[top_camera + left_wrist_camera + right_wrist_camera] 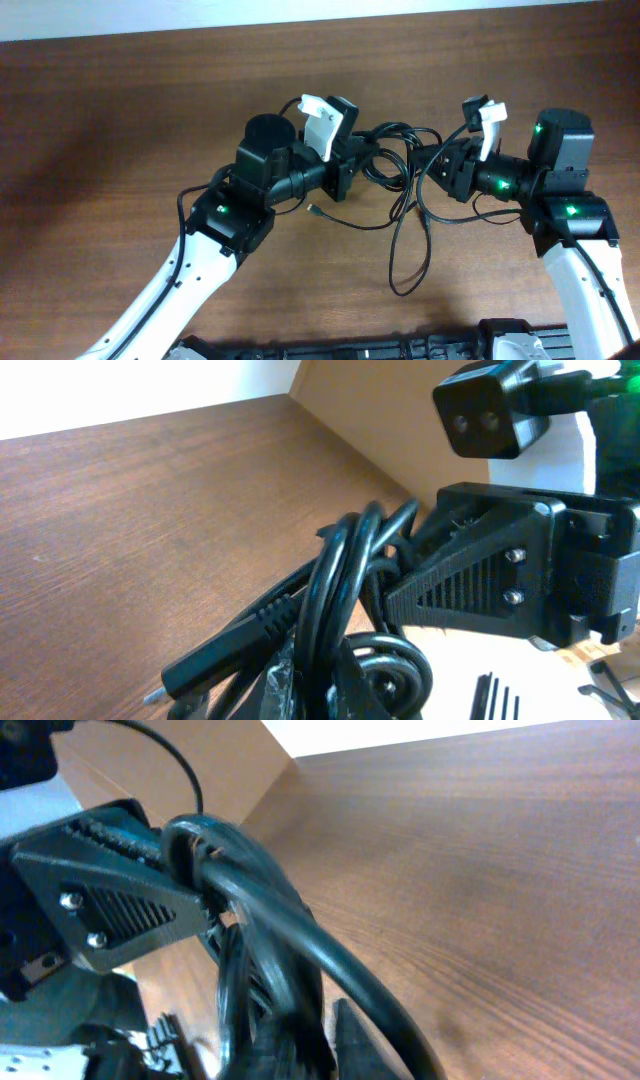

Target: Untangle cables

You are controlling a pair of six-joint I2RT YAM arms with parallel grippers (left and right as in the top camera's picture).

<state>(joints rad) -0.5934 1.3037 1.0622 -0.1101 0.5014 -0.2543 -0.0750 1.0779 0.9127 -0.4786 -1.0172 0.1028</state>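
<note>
The black cables (pixel 398 152) bunch in a tangle between my two grippers at mid-table. One long loop (pixel 412 262) trails toward the front, and a thin cord ends in a small plug (pixel 312 210). My left gripper (pixel 352 165) is shut on the left side of the tangle. In the left wrist view the cords (pixel 335 575) run down between its jaws (pixel 330 695), beside a plug (pixel 225 650). My right gripper (pixel 437 165) is shut on the right side. The right wrist view is blurred, with cords (pixel 262 910) passing into its jaws (pixel 315 1045).
The two grippers face each other a short gap apart; each shows in the other's wrist view, the right gripper (pixel 500 575) and the left gripper (pixel 100 910). Brown wooden table (pixel 120 110) on all sides. Black equipment (pixel 400 350) lines the front edge.
</note>
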